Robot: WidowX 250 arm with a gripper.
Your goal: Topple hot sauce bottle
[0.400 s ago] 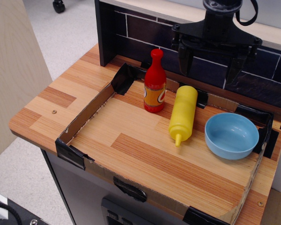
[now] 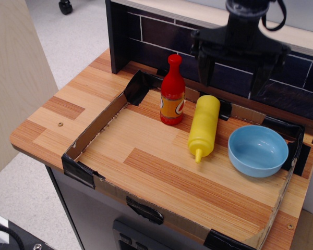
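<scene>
The hot sauce bottle is red with a rounded red cap and an orange-and-white label. It stands upright at the back of the wooden counter, inside the low cardboard border. My black gripper hangs above the back of the counter, to the right of the bottle and higher than it. Its two fingers are spread wide and hold nothing. It does not touch the bottle.
A yellow squeeze bottle lies on its side just right of the red bottle, nozzle toward the front. A light blue bowl sits at the right. A low cardboard wall with black tape rings the work area. A dark brick backsplash stands behind.
The gripper has shifted very slightly; the bottles and the bowl have not moved.
</scene>
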